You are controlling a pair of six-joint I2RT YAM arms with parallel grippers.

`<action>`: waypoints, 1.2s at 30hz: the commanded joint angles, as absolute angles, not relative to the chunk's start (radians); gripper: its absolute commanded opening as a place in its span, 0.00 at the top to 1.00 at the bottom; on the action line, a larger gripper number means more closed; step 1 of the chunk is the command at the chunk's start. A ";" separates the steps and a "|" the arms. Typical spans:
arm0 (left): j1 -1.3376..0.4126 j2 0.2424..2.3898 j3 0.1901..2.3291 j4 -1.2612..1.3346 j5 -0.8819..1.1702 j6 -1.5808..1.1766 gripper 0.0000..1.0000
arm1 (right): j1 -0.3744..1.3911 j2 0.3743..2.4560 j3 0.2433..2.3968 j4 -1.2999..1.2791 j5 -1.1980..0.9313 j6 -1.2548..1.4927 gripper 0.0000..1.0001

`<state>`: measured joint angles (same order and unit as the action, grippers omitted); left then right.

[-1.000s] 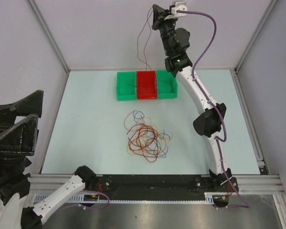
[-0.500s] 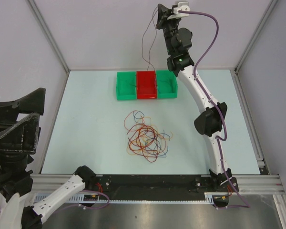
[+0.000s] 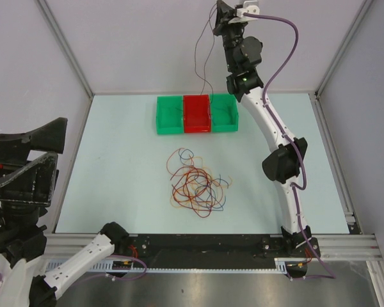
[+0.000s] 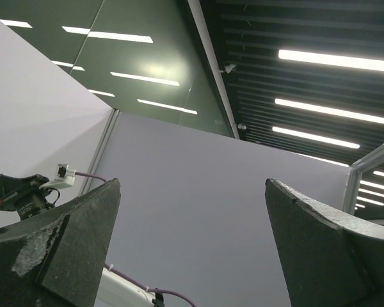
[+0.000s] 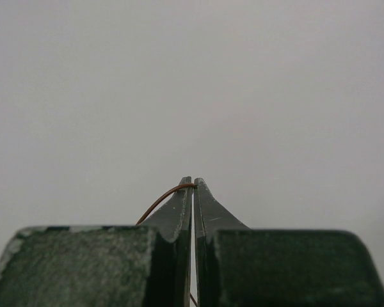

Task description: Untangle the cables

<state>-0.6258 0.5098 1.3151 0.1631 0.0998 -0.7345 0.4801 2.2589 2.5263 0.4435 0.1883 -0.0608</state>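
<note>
A tangle of thin red, orange, yellow, blue and brown cables (image 3: 196, 182) lies mid-table. My right gripper (image 3: 218, 14) is raised high at the back, above the bins, and is shut on a brown cable (image 3: 198, 57) that hangs down in a long loop toward the red bin (image 3: 196, 114). In the right wrist view the jaws are closed, with the brown cable (image 5: 163, 198) pinched at the tips of my right gripper (image 5: 193, 182). My left gripper (image 3: 41, 144) is at the near left, off the table, tilted upward, open and empty; its fingers (image 4: 64, 243) frame wall, ceiling and part of the right arm.
A row of three bins stands at the back of the table: green (image 3: 169, 115), red, green (image 3: 224, 112). Grey walls close in the back and sides. The right arm (image 3: 275, 141) stretches along the table's right half.
My right gripper has risen higher and shifted slightly right with the brown cable, lifting its loop. The left arm has shifted slightly.
</note>
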 commanded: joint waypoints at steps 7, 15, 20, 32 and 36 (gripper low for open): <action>-0.621 0.529 1.293 0.236 0.164 -0.775 0.00 | 0.474 2.172 2.553 0.514 0.213 -0.109 1.00; -0.620 0.538 1.293 0.244 0.183 -0.787 0.00 | 0.474 2.161 2.527 0.514 0.224 -0.123 1.00; -0.621 0.538 1.286 0.249 0.179 -0.792 0.00 | 0.476 2.163 2.500 0.517 0.215 -0.109 1.00; -0.621 0.492 1.215 0.330 0.172 -0.756 0.00 | 0.486 2.204 2.502 0.526 0.196 -0.080 1.00; -0.621 0.492 1.218 0.315 0.170 -0.739 0.00 | 0.499 2.230 2.519 0.525 0.190 -0.075 1.00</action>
